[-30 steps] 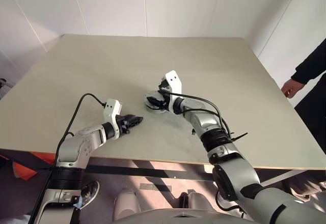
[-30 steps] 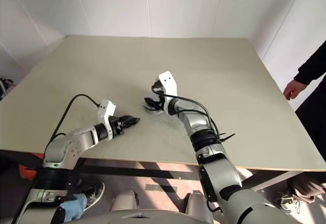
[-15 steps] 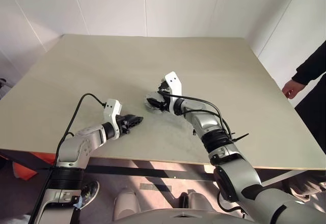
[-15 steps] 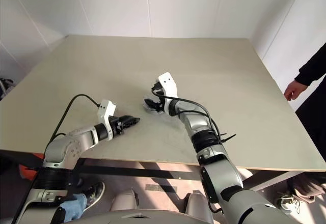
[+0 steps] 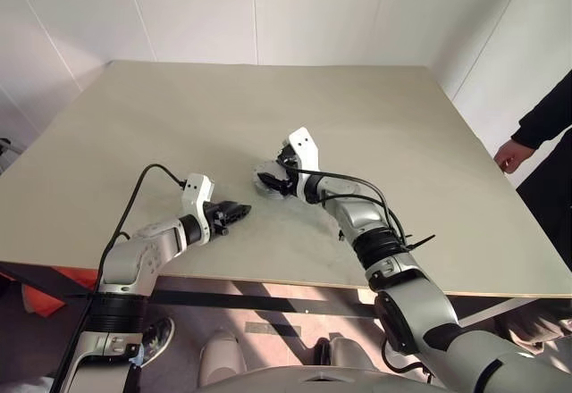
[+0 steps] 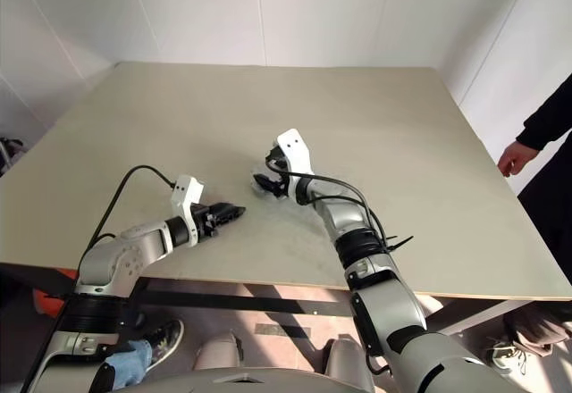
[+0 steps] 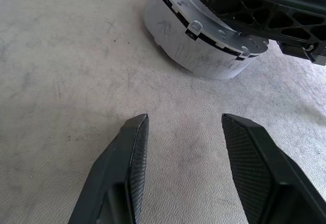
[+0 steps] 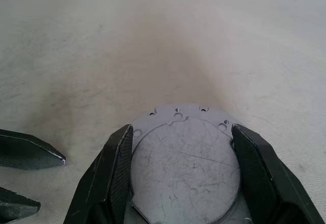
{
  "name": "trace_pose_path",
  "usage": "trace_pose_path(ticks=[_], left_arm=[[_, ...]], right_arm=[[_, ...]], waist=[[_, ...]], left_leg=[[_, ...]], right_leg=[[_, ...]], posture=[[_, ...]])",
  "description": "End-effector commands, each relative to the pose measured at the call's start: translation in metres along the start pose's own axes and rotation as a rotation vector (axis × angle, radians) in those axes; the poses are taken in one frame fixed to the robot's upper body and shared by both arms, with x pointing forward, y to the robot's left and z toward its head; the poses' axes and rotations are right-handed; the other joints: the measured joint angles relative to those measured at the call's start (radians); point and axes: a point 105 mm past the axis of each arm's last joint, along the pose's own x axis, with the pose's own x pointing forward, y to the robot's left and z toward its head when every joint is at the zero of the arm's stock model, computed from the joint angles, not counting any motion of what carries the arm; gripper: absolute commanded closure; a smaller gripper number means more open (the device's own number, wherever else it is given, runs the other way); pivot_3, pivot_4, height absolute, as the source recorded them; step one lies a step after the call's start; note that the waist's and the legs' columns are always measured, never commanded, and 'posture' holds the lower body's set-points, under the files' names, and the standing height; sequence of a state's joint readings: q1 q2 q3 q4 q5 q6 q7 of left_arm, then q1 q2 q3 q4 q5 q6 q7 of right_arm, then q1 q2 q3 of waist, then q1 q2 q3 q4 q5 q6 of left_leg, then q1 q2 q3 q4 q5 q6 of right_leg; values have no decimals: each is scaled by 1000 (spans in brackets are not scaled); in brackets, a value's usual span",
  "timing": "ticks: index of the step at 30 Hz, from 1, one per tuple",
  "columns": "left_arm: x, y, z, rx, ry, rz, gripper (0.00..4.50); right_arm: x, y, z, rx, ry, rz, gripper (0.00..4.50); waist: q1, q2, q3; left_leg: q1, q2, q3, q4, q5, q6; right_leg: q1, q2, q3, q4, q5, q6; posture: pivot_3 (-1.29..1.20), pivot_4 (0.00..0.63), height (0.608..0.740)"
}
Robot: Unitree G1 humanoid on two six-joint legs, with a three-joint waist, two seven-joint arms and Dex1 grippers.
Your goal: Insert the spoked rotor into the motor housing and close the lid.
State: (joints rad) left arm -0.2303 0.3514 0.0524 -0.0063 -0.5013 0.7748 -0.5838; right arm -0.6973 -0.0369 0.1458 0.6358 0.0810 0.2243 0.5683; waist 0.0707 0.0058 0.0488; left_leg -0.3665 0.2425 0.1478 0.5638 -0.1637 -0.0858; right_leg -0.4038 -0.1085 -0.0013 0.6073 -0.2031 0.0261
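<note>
The motor housing (image 8: 184, 162) sits flat near the middle of the table (image 5: 161, 134), round lidded face up and axis upright; no writing is legible on it. The right gripper (image 8: 181, 175) reaches forward and leftward, its fingers (image 8: 114, 173) clasping the housing's sides. The left gripper (image 7: 183, 158) hovers just beside it, half open and empty.

The motor housing (image 8: 184, 169) runs past the frame edge, its inside hidden

The motor housing (image 7: 201, 40) is a pale grey round puck, scratched, lid (image 8: 184, 169) closed flat. It sits upright on the table, between my right fingers (image 8: 114, 168).
</note>
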Motion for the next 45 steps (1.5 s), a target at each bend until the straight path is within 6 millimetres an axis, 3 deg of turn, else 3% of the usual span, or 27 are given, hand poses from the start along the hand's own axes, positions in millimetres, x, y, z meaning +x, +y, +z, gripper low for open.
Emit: trace_pose_path(ticks=[1,8,13,20,36,38,45], left_arm=[[1,1,-5,1,22,9,2076],[-1,1,-6,-3,21,13,2076],[-2,1,-7,-6,22,14,2076],[-1,0,-7,-6,23,9,2076],[-2,0,-6,-14,16,15,2076],[-1,-2,-1,-25,-6,8,2076],[26,-5,45,-186,-178,10,2076]], right_arm=[[-1,-5,-8,-8,41,-11,1537],[-2,-16,-26,-4,139,-64,1537],[-5,-21,-24,15,142,-63,1537],[-15,-33,-47,1,233,-109,1537],[-25,-49,-57,-38,268,-144,1537],[-24,-48,-57,-39,267,-142,1537],[-24,-47,-54,-41,255,-142,1537]], waist=[[0,0,0],[-2,0,-2],[0,0,-2],[2,0,-6],[17,1,-8],[20,1,-8],[27,1,-7]], left_leg=[[0,0,0,0,0,0],[3,0,0,0,0,0],[4,0,0,0,0,0],[4,0,0,0,0,0],[4,-2,0,0,0,0],[3,-2,0,0,0,0],[-2,-2,0,-1,0,0]], right_leg=[[0,0,0,0,0,0],[2,0,0,0,0,0],[3,0,0,0,-4,6],[5,0,0,0,-4,6],[7,-2,0,-2,-5,8],[7,-2,0,-2,-5,8],[5,-2,0,-4,-5,8]], posture=[[0,0,740],[0,0,740],[0,0,740],[0,0,740],[0,0,740],[0,0,740],[0,0,740]])
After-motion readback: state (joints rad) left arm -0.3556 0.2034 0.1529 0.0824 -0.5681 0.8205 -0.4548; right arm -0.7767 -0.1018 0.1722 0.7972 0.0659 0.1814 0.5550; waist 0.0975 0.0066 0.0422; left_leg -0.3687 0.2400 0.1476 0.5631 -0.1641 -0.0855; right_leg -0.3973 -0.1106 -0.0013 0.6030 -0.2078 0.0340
